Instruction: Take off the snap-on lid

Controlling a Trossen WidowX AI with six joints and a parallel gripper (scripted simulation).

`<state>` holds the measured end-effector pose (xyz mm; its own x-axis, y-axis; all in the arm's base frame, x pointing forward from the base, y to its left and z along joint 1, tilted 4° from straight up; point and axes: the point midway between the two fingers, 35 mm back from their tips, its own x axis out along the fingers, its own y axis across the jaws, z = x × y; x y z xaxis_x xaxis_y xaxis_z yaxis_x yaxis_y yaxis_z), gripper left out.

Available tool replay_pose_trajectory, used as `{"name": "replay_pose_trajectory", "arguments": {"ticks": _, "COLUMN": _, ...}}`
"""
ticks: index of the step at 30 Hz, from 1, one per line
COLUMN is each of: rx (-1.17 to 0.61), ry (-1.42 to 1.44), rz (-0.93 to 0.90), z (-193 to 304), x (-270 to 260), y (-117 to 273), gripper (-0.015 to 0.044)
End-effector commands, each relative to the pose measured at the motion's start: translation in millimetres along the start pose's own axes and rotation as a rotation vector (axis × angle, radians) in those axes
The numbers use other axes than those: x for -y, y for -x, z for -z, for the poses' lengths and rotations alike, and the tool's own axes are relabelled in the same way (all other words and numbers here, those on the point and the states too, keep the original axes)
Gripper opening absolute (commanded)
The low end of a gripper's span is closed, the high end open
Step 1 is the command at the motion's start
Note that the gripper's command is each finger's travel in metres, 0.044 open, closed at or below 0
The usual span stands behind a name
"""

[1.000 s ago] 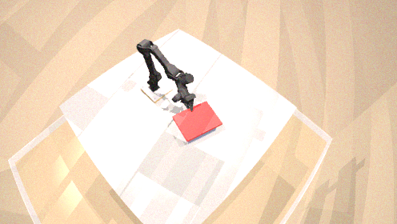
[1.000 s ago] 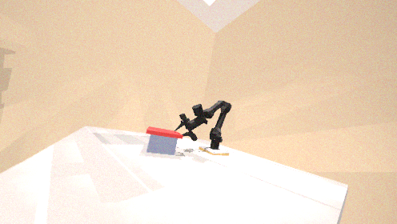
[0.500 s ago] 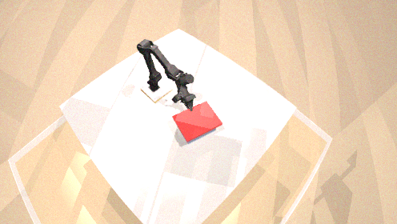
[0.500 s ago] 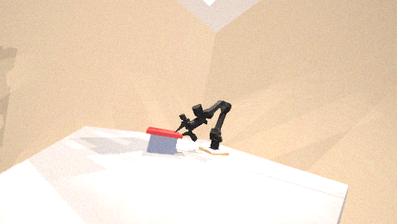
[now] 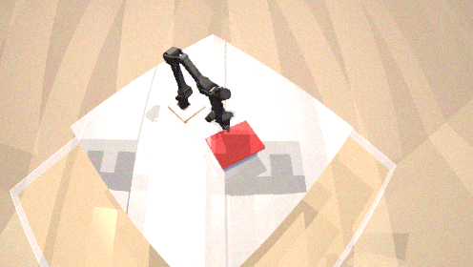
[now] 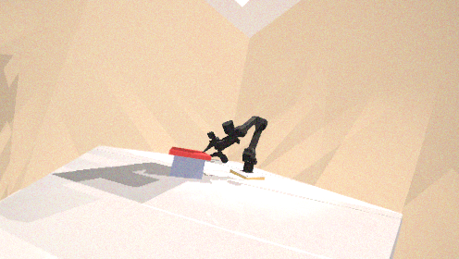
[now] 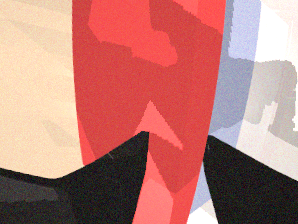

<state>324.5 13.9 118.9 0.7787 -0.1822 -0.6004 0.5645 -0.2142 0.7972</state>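
Note:
The red lid [image 5: 236, 145] [image 6: 190, 154] [image 7: 145, 80] sits on top of the pale blue storage box [image 6: 187, 167] [image 7: 232, 95], top face up. The box stands upright on the table. My gripper [image 5: 228, 129] [image 6: 206, 154] [image 7: 176, 140] is at the lid's edge on the side facing the arm's base. It is open around the lid's edge, with one finger over the top face and the other past the rim on the box-wall side. Any contact under the rim is hidden.
The arm's base stands on a small white plate with a wooden edge [image 5: 186, 122] [image 6: 255, 178], close to the box. The white table [image 5: 176, 205] [image 6: 301, 203] carries grey shadows. Its edges drop off beyond the box and the arm.

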Motion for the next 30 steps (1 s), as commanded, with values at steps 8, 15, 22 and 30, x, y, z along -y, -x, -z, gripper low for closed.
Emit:
{"name": "replay_pose_trajectory", "arguments": {"ticks": 8, "rx": -0.001, "ry": -0.001, "rz": -0.001, "z": -0.1, "x": -2.4, "y": 2.2, "gripper": 0.0000}}
{"name": "replay_pose_trajectory", "arguments": {"ticks": 15, "rx": -0.001, "ry": -0.001, "rz": -0.001, "z": -0.1, "x": -3.4, "y": 3.1, "gripper": 0.0000}}
{"name": "replay_pose_trajectory", "arguments": {"ticks": 22, "rx": -0.001, "ry": -0.001, "rz": -0.001, "z": -0.2, "x": -4.5, "y": 4.1, "gripper": 0.0000}}
{"name": "replay_pose_trajectory", "arguments": {"ticks": 30, "rx": 0.000, "ry": -0.001, "rz": -0.001, "z": -0.3, "x": -5.3, "y": 5.6, "gripper": 0.0000}}
